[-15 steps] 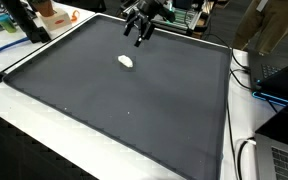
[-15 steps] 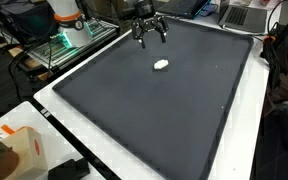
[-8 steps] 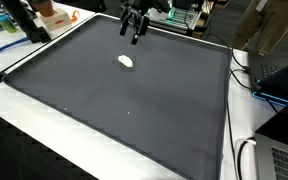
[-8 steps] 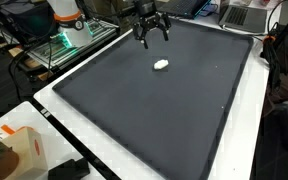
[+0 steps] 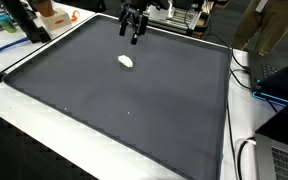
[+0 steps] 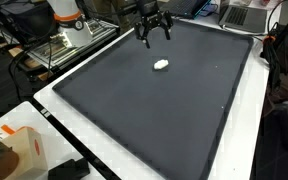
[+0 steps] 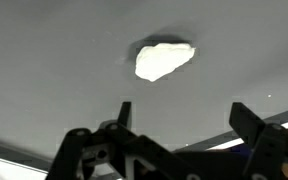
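Wrist view: gripper (image 7: pixel 184 112) hovers with jaws spread wide, holding nothing, above a small white lump (image 7: pixel 164 60) lying on the dark mat (image 7: pixel 44 60). In both exterior views the white lump sits alone toward the mat's far end, near the gripper (image 6: pixel 156 38) but apart from it. Risk (my judgement): it looks low and light, so an off-centre descent could shove it aside or snag the mat.

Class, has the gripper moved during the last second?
Yes, slightly: the gripper has risen and turned, while the white lump lies unmoved.
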Controlling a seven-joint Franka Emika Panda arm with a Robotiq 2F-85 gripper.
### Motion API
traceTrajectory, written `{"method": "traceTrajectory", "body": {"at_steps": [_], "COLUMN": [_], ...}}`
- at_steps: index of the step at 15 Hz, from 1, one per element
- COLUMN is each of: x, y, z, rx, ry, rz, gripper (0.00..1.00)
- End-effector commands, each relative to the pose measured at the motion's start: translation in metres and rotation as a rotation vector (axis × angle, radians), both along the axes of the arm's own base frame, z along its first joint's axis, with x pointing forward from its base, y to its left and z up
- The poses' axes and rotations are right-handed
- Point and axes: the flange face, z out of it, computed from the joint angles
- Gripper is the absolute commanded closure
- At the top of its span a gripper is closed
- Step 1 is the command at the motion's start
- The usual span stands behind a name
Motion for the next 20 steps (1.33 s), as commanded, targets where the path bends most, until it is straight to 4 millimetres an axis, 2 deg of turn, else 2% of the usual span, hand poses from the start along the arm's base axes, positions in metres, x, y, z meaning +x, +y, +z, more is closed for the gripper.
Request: {"method": "traceTrajectory", "body": {"at_steps": [1, 6, 10, 12, 15, 16, 17, 20], "x": [0.008, 0.023, 0.041, 0.055, 0.078, 0.067, 0.074, 0.074], "y": [-0.004, -0.008, 0.006, 0.01, -0.001, 0.006, 0.002, 0.005], "z": [0.001, -0.009, -0.014, -0.005, 0.036, 0.019, 0.028, 0.023], "rx": [0.026, 0.058, 0.115, 0.141, 0.163, 0.156, 0.161, 0.152], "ry": [0.008, 0.094, 0.172, 0.212, 0.255, 0.222, 0.217, 0.223], "rz": [0.001, 0.032, 0.095, 0.115, 0.102, 0.103, 0.103, 0.107], "gripper": [0.0, 0.0, 0.0, 0.0, 0.0, 0.0, 0.0, 0.0]}}
